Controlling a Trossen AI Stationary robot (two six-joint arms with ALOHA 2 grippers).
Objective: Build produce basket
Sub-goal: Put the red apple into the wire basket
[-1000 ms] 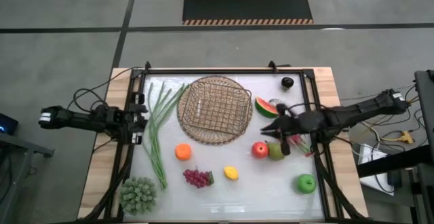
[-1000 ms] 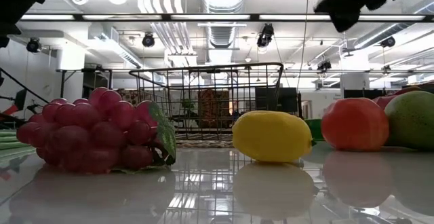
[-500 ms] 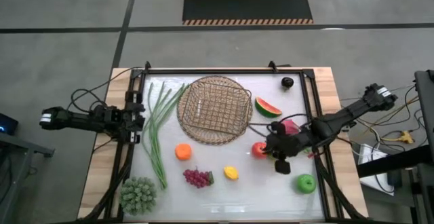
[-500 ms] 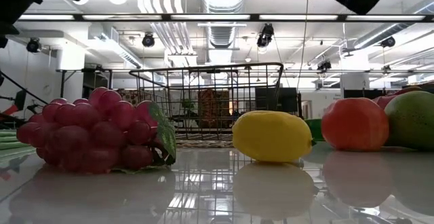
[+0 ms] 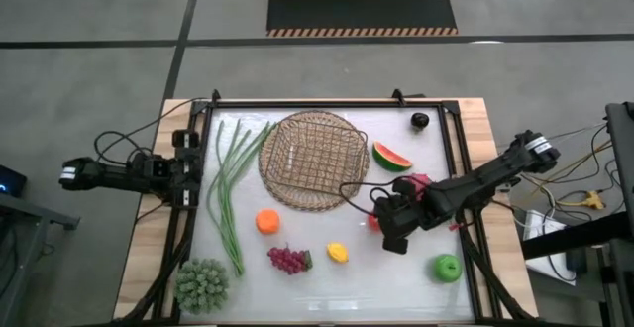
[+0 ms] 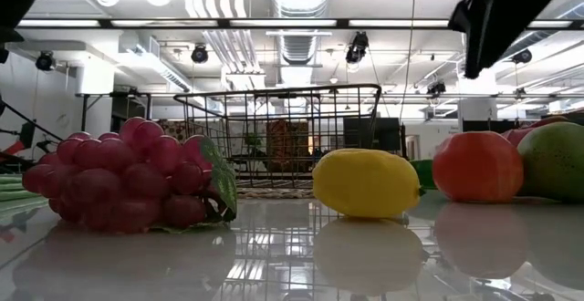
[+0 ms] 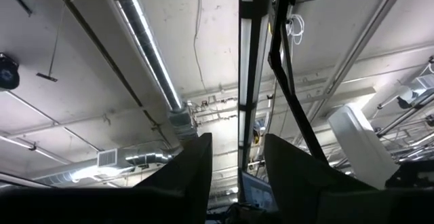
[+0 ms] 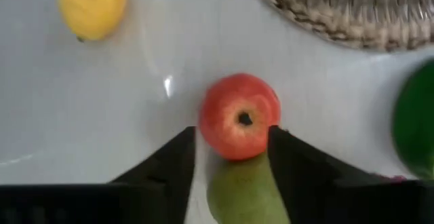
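Note:
The round woven basket (image 5: 313, 159) sits flat at the table's far middle. My right gripper (image 5: 391, 233) is open and hovers above the red apple (image 8: 239, 115), pointing down. In the right wrist view its fingers stand on either side of the apple without touching it. The green pear (image 8: 241, 193) lies against the apple. In the low view this gripper (image 6: 497, 18) is well above the apple (image 6: 476, 166) and the pear (image 6: 555, 160). My left gripper (image 5: 188, 168) waits open at the table's left edge, pointing at the ceiling.
The lemon (image 5: 338, 253), grapes (image 5: 288, 260) and orange (image 5: 267, 221) lie near the middle. The green apple (image 5: 448, 267) is at the near right. The watermelon slice (image 5: 390, 156) and pink dragon fruit (image 5: 421, 183) lie beside the basket. Long green stalks (image 5: 228, 183) run along the left.
My right gripper has moved toward the table's near side, from beside the watermelon slice to over the red apple and pear, and has come down somewhat. My left arm has drawn back a little toward the left edge. No fruit has moved.

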